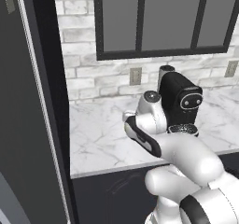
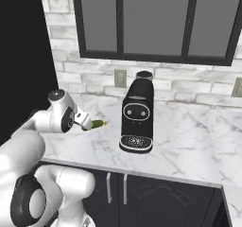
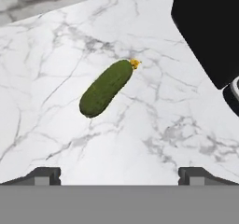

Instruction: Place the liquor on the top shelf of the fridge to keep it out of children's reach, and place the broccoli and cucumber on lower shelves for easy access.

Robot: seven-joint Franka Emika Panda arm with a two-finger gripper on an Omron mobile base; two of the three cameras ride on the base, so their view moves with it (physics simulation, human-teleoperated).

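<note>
Reaching for the cucumber (image 3: pixel 106 87), lying flat on the marble counter (image 3: pixel 42 101), long axis from 7 to 1 o'clock, coffee machine (image 3: pixel 210 27) near at 2 o'clock. Gripper (image 3: pixel 119 174) wide open, empty, above. Better to turn fingers across the narrow width, then descend centered.

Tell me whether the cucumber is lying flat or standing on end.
Lying flat. In the hand view the cucumber rests lengthwise on the marble counter, its yellow tip toward the black coffee machine, untouched by the jaws.
</note>
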